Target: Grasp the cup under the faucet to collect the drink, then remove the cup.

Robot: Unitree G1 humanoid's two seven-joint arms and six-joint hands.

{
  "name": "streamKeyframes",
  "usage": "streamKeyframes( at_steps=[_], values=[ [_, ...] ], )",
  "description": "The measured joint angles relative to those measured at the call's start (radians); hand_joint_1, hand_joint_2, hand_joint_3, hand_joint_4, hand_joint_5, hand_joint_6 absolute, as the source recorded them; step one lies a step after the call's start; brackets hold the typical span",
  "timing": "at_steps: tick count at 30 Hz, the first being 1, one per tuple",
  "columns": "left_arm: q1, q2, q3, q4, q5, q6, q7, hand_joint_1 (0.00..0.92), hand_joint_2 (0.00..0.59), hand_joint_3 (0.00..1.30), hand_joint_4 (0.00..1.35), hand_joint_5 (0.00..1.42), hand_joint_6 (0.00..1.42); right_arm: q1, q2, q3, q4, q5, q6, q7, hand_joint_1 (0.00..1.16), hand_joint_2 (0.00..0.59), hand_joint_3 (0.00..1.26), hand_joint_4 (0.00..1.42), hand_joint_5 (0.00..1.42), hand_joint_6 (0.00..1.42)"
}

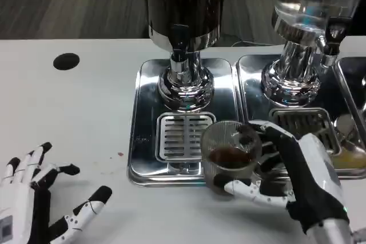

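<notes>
A clear ribbed cup (229,155) with dark drink in its bottom is held by my right hand (297,175), fingers wrapped around its right side and thumb beneath. The cup hangs over the front right corner of the left drip tray (150,118), away from the faucet (179,41) of the dark dispenser. The tray's grate (182,135) under the faucet is bare. My left hand (34,210) lies at the lower left over the table, fingers spread, holding nothing.
A second dispenser (306,21) with a clear tank stands at the right on its own drip tray (254,72). A black round hole (66,61) marks the table at the far left. White tabletop stretches between my left hand and the trays.
</notes>
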Motion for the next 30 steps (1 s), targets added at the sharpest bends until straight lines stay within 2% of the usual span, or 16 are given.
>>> streamKeyframes(
  at_steps=[7,10,16,21,30],
  values=[
    [-0.005,0.000,-0.014,0.009,0.028,0.019,-0.006,0.000,0.097,0.52,0.00,0.11,0.05,0.079,-0.003,0.000,-0.010,-0.014,-0.061,-0.022,0.83,0.213,0.68,0.77,0.62,0.67],
    [-0.005,0.000,-0.017,0.008,0.032,0.028,-0.008,0.000,0.097,0.52,0.00,0.11,0.05,0.127,-0.017,-0.002,-0.038,-0.020,-0.095,-0.025,0.83,0.213,0.68,0.77,0.62,0.67],
    [-0.005,0.000,-0.019,0.006,0.032,0.031,-0.009,0.000,0.097,0.52,0.00,0.11,0.05,0.177,-0.037,0.023,-0.049,-0.102,-0.142,-0.057,0.83,0.213,0.68,0.77,0.61,0.66],
    [-0.005,0.000,-0.020,0.004,0.032,0.031,-0.009,0.000,0.097,0.52,0.00,0.11,0.05,0.182,-0.038,0.028,-0.049,-0.140,-0.147,-0.071,0.83,0.215,0.68,0.76,0.61,0.66],
    [0.001,-0.001,-0.020,-0.010,0.032,0.034,-0.009,0.000,0.097,0.52,0.00,0.11,0.05,0.168,-0.042,0.021,0.036,-0.130,-0.186,-0.107,0.81,0.218,0.65,0.75,0.60,0.65]
  ],
)
